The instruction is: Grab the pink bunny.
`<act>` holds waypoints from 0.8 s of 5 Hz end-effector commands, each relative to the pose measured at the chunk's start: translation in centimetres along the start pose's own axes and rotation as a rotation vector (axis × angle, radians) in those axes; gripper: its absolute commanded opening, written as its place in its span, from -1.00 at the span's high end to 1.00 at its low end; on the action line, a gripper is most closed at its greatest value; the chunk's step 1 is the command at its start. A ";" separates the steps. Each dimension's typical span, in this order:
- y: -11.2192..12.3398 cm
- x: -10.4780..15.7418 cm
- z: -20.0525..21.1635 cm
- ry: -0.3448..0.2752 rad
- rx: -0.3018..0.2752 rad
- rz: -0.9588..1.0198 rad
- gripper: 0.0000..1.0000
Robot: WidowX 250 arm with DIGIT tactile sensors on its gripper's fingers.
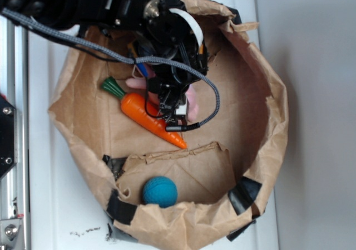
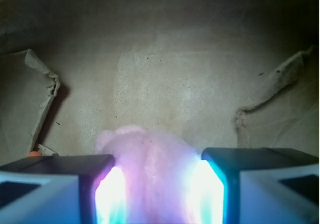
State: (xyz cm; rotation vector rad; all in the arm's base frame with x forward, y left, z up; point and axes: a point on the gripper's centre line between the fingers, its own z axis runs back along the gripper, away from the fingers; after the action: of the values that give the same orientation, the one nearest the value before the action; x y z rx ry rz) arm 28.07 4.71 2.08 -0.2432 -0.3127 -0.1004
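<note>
Wrist view: the tool point(image 2: 157, 184) has its two fingers point(image 2: 55, 184) set either side of the pink bunny point(image 2: 150, 169), plush filling the gap and touching both inner faces. The tool is straddling the bunny, not a secure grasp. Beyond it lies the brown floor of the paper bag point(image 2: 165, 89). Exterior view: the bunny point(image 1: 192, 102) sits mid-bag beneath the arm, just beside the orange carrot point(image 1: 150, 116). The blue ball point(image 1: 160, 191) rests near the bag's lower rim, well apart.
</note>
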 end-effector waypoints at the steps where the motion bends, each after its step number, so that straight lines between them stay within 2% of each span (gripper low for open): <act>1: 1.3 0.9 1.2 -0.027 0.003 0.020 1.00; 3: -0.9 4.7 9.2 -0.022 -0.079 0.168 1.00; 4: -1.7 5.7 11.3 -0.002 -0.097 0.194 1.00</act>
State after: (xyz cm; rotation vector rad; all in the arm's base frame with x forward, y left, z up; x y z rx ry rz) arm 29.03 3.68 12.10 -0.3944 -0.2009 0.0840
